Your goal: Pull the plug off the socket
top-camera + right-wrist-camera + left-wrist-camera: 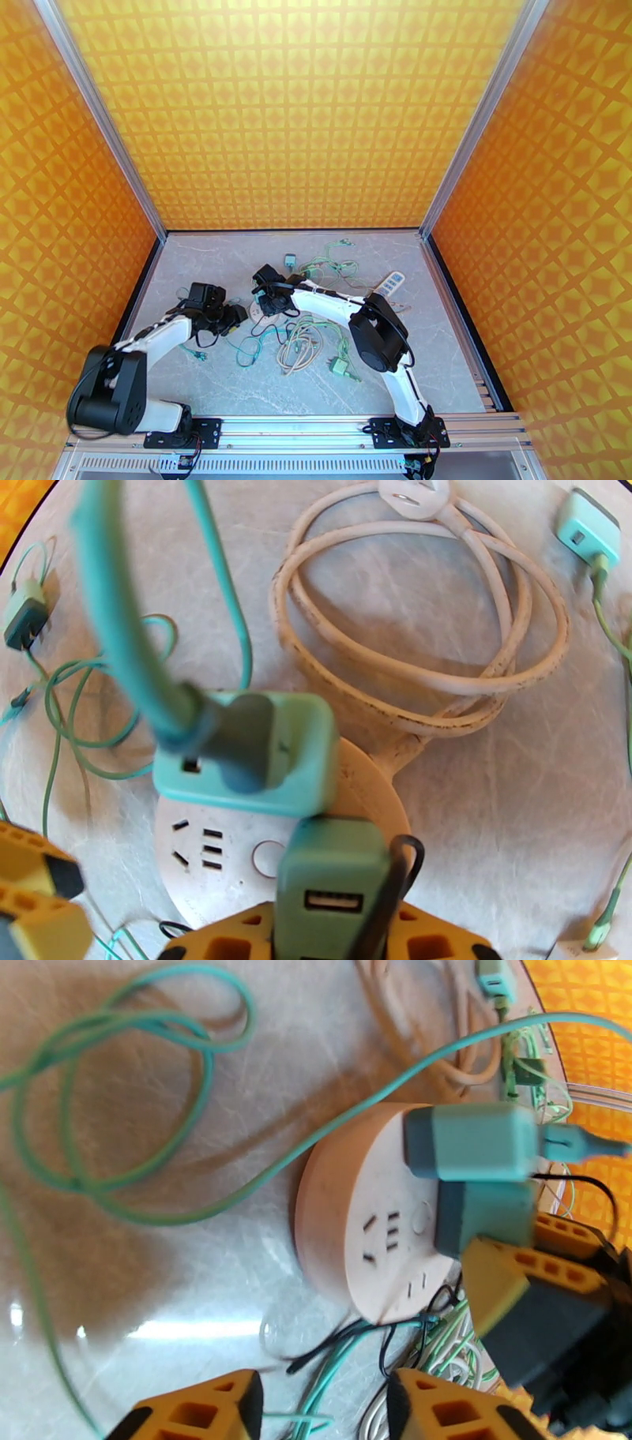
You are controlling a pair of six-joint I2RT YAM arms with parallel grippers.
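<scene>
1. Teal cable (118,638) sweeps closest to the right wrist lens and runs into a teal plug (253,756) seated on the round white socket (229,875). Just beside it stands the green plug (332,867), upright, with a USB port on its visible face. Both fingers of the right gripper (332,942) press against its sides, so the grasp looks made. The plug's base seems flush with the socket face, so I judge the pull itself not yet done.
2. From the left wrist, the left gripper (320,1414) has its fingers apart with only loose wires (347,1347) between them, and it holds nothing. It hangs near the socket (371,1220), short of the rim. The green plug (482,1216) sits at the socket's edge beside the teal plug (470,1141), and both appear seated.
3. From above, the socket (259,312) lies mid-table between the two grippers, among tangled cables. What is left is drawing the green plug straight out. The light socket may rise with it, since nothing pins it down.
</scene>
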